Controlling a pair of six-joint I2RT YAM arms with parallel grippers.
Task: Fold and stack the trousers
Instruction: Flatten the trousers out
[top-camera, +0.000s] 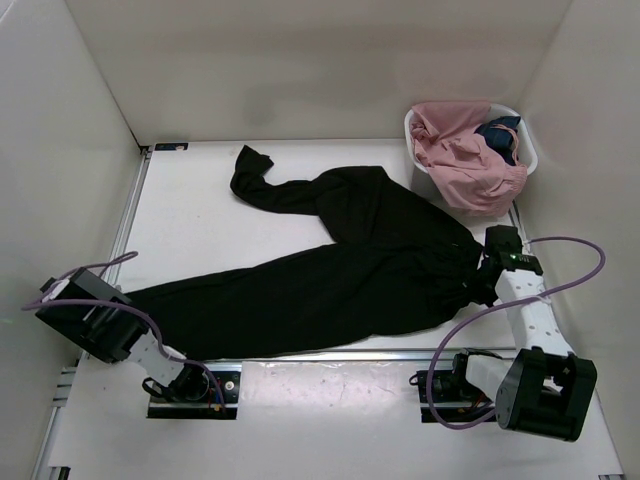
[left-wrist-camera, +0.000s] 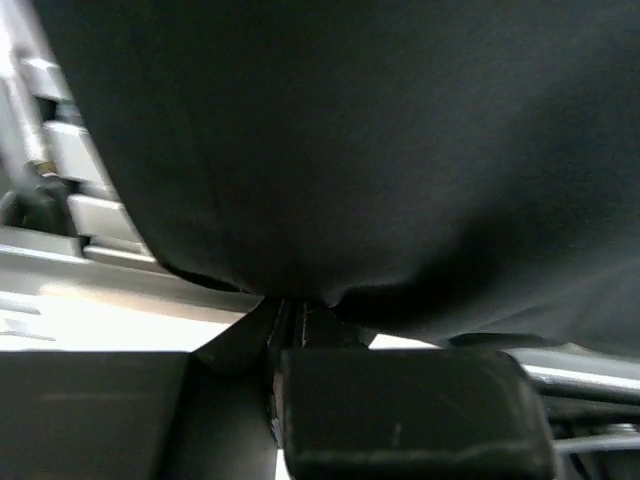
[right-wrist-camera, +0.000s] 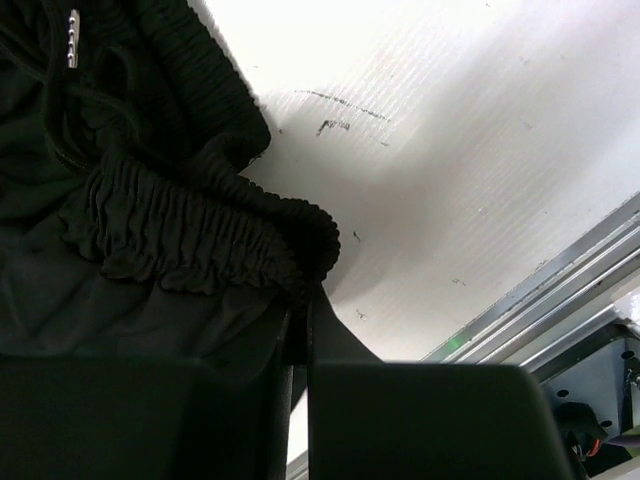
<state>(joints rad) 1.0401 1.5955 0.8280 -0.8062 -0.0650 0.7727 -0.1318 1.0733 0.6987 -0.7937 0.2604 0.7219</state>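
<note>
Large plain black soft-fabric trousers lie spread across the white table. The waistband is toward the right edge, one leg runs to the near-left corner, and the other bends off toward the far edge. Left gripper is pinched on the near leg's end. Right gripper is nipped tight on the gathered elastic waistband. Both bites look thin. Judgement: lift both ends together, low and taut, and carry the near leg over the far one with edges matched. Slack or a jerk could slip the cloth. White basket holding a pink garment stands at the far-right corner, just beyond the waistband.
</note>
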